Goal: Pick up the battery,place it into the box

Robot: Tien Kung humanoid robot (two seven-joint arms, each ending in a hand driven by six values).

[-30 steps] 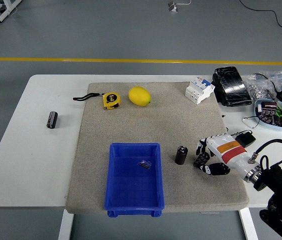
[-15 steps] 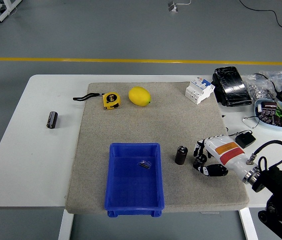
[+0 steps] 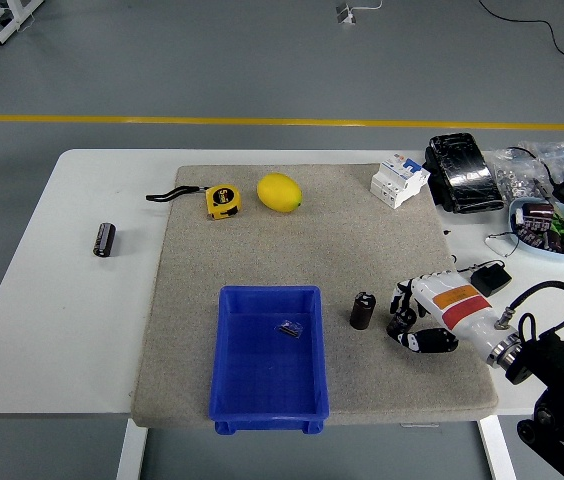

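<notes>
While the battery [image 3: 362, 311] stands upright on the mat [image 3: 362, 230], just off the box's [image 3: 268, 357] right wall at its 3 o'clock, I hold the right robot hand [image 3: 409, 318] close beside it at the battery's 3 o'clock, not touching. The fingers [image 3: 402, 296] are loosely curled and part-open, gripping nothing. The left arm is out of view.

Procedure for the step in hand, as I judge it:

1. Open the fingers a little wider so thumb and fingers clear both sides of the battery.
2. Advance toward 9 o'clock, low over the mat, until the battery sits between thumb and fingers. Go slowly; a small upright cylinder will tip if nudged at the top.
3. Close around the mid-body, not the cap.
4. Lift straight up before travelling, high enough to clear the box wall.

A second dark cylinder [image 3: 105, 240] lies on the bare bench at far 9 o'clock; I ignore it. The box already holds one small dark item [image 3: 290, 328].
</notes>
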